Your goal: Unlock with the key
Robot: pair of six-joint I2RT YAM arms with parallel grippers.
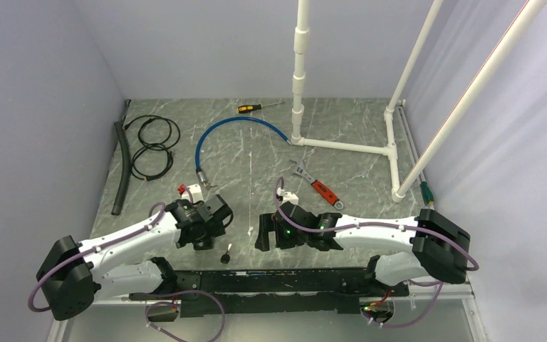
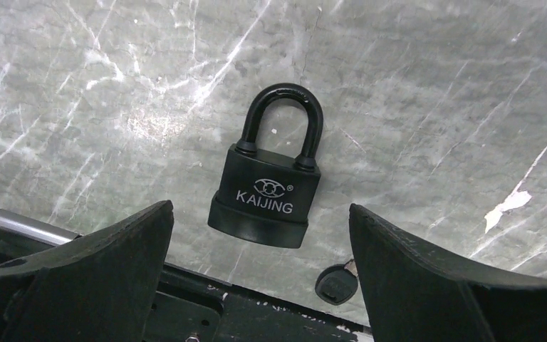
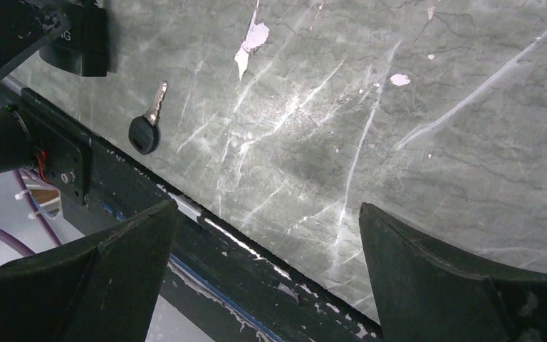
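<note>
A black padlock (image 2: 265,196) marked KAIJING lies flat on the marble table with its shackle closed and pointing away. My left gripper (image 2: 260,214) hovers open just above and behind it, one finger to each side, touching nothing. The key (image 2: 336,283), with a black head and silver blade, lies loose on the table near the padlock's lower right corner. It also shows in the top view as the key (image 1: 225,256) and in the right wrist view as the key (image 3: 147,125). My right gripper (image 3: 268,208) is open and empty, to the right of the key (image 1: 265,232).
A black rail (image 1: 278,281) runs along the table's near edge, close to the key. Farther back lie a red-handled wrench (image 1: 320,189), a blue hose (image 1: 238,135), a screwdriver (image 1: 256,107), black cables (image 1: 153,146) and a white pipe frame (image 1: 342,146).
</note>
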